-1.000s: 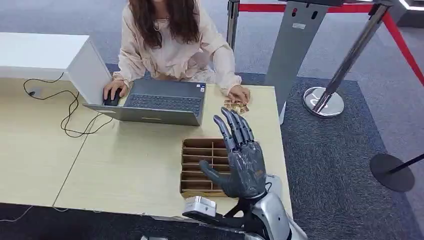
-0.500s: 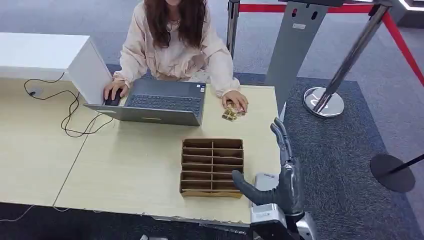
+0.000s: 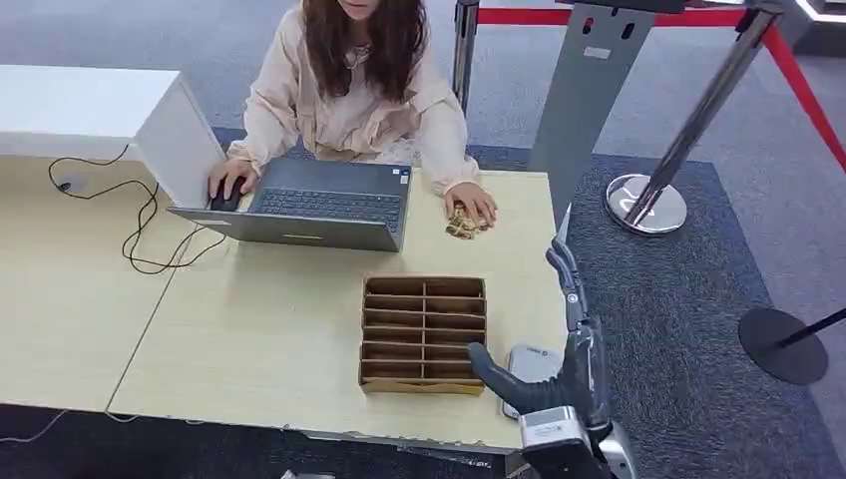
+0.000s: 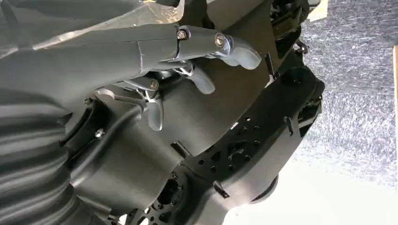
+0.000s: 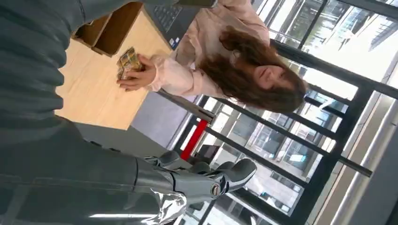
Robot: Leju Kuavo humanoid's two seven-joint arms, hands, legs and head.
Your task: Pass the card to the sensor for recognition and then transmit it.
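the right hand point(image 3: 574, 364) is held upright, fingers apart and empty, beside the sensor point(image 3: 530, 365); the card point(image 3: 462, 222) lies well ahead under the person's hand point(image 3: 472, 203); the left hand point(image 4: 187, 70), open and empty, is farther.

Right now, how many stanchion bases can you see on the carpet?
2. A shiny chrome base sits right of the table's far corner, under the slanted post. A dark flat base lies farther right, near the picture's edge. More may stand out of frame.
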